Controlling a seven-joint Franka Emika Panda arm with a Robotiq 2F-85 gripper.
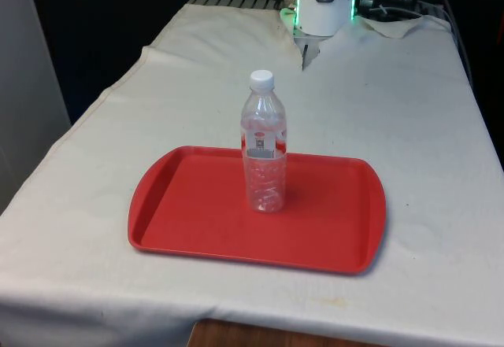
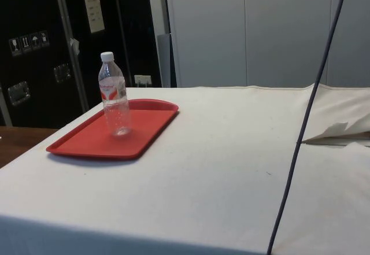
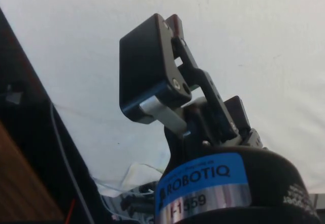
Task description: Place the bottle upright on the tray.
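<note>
While the bottle [image 1: 265, 149] stands upright near the red tray's [image 1: 181, 219] middle, we see the claw [image 3: 167, 23] wide open over the worktop [image 1: 409, 111].

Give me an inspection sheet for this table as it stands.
Surface: table under a white cloth, creased near the robot's end.
Job's things: clear bottle with white cap stands upright on the red tray, near its middle.
Clutter: nothing seen.
Gripper: gripper over bare cloth, away from the bottle, holding nothing; fingers open.
Cables: a dark cable hangs across the side view; more cables lie by the robot's base.
Surroundings: dark cabinets and pale panels behind.
</note>
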